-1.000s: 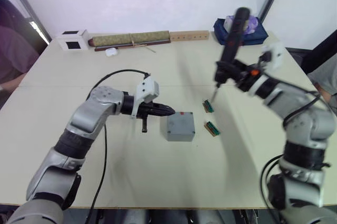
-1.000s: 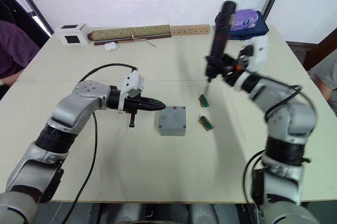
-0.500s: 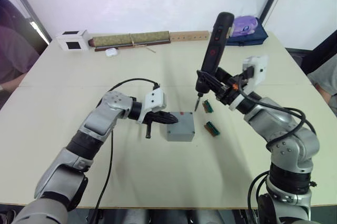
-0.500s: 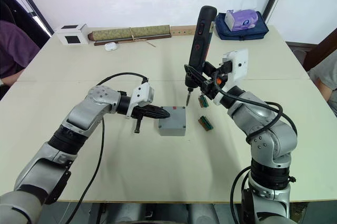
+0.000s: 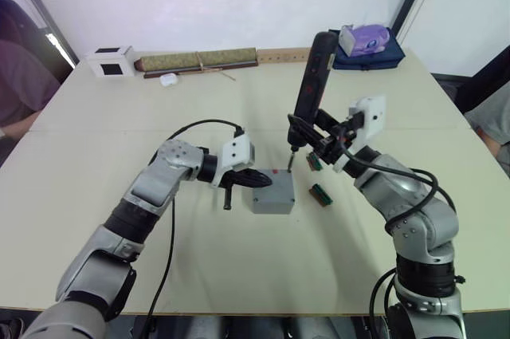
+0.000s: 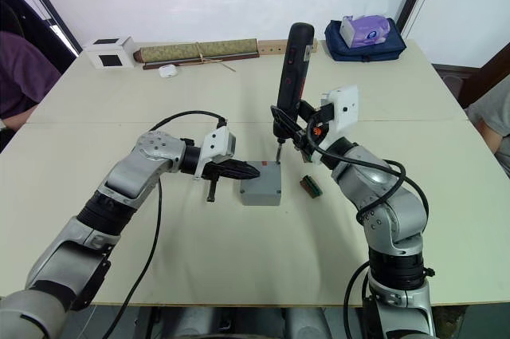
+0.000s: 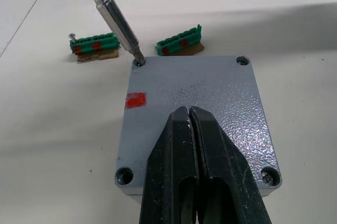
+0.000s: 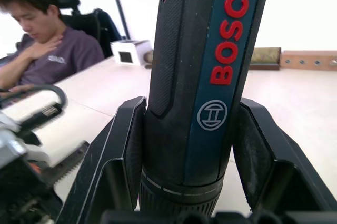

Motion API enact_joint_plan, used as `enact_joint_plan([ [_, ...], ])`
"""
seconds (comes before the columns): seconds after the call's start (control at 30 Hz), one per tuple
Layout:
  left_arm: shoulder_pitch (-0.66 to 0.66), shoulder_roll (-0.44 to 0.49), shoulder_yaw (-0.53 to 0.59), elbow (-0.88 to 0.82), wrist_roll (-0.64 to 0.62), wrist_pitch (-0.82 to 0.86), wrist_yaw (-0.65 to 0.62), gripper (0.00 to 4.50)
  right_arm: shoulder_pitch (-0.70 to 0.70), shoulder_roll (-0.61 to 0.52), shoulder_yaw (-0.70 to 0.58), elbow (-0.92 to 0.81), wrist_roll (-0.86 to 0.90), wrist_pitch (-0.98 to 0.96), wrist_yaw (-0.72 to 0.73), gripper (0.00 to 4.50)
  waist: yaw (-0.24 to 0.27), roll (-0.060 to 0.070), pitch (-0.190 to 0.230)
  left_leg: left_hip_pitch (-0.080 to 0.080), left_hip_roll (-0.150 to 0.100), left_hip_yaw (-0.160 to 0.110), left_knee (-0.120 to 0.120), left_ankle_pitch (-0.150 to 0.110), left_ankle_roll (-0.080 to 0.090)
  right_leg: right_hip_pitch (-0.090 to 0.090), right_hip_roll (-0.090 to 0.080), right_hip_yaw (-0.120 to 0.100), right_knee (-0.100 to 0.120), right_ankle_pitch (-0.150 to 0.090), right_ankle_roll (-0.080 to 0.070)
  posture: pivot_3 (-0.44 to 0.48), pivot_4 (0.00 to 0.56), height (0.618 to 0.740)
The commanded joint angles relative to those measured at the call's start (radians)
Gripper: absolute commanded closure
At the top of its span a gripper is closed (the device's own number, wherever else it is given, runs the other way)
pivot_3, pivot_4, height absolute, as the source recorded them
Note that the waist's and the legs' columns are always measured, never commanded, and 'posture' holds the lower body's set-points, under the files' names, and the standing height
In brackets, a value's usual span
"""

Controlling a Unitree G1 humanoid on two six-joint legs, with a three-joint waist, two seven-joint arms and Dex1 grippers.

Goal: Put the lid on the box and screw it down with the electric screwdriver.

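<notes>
The grey box (image 5: 272,203) sits mid-table with the lid (image 7: 210,84) on it, a red mark (image 7: 136,100) on top. My left gripper (image 7: 189,111) is shut, with its tips resting on the lid's near half. Clamped in my right gripper (image 8: 190,105) is the black electric screwdriver (image 5: 312,84), held nearly upright over the box. Its silver bit (image 7: 118,21) slants down, and the tip sits in the screw hole at one far corner of the lid. The other corner holes are in sight.
Two green plastic strips (image 5: 315,161) (image 5: 321,194) lie just right of the box. At the far edge are a white cube (image 5: 110,61), a long roll (image 5: 198,60), a wooden strip (image 5: 285,54) and a blue bag (image 5: 366,50). A person (image 8: 42,29) sits at the left.
My right arm swung the screwdriver left and down, bringing the bit onto the lid's corner hole. My left gripper came down onto the lid.
</notes>
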Motion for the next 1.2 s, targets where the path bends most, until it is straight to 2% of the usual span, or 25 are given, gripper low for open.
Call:
enact_joint_plan([
  [0.03,0.021,0.009,-0.011,0.008,0.028,0.016,0.001,4.5,0.01,-0.017,0.014,-0.022,-0.039,-0.073,0.027,2.66,0.0,0.0,0.0,0.0,0.0,0.0,0.0,0.0,0.0,0.0,0.0,0.0,0.0,0.0,0.0,0.0,0.15,0.74],
  [0.33,0.043,0.015,-0.018,-0.034,0.026,0.044,0.01,4.5,0.091,-0.015,0.026,-0.013,-0.071,-0.143,0.041,2.66,0.001,-0.001,-0.001,0.002,0.0,-0.001,0.0,0.0,0.0,0.002,0.0,-0.001,0.0,0.0,0.0,0.0,0.15,0.74],
  [0.6,0.065,0.02,-0.023,-0.043,0.028,0.048,0.01,4.5,0.209,-0.026,0.134,-0.001,-0.167,-0.189,0.03,2.66,0.0,-0.008,-0.018,0.005,0.0,-0.002,-0.001,0.0,0.0,0.007,0.0,-0.002,-0.002,0.0,0.0,0.0,0.15,0.74],
  [0.77,0.067,0.017,-0.026,-0.039,0.03,0.045,0.01,4.5,0.225,-0.015,0.162,0.033,-0.202,-0.182,0.012,2.66,-0.001,-0.013,-0.023,0.021,0.001,-0.002,-0.004,-0.001,0.001,0.022,0.001,-0.002,-0.005,-0.003,-0.003,0.0,0.15,0.74],
  [1.2,0.088,0.017,-0.032,-0.063,0.039,0.066,0.017,4.5,0.254,0.026,0.182,0.09,-0.232,-0.218,0.011,2.66,0.0,-0.019,-0.041,0.021,0.002,-0.003,-0.004,-0.001,0.002,0.022,0.001,-0.003,-0.005,-0.005,-0.006,0.0,0.15,0.74],
])
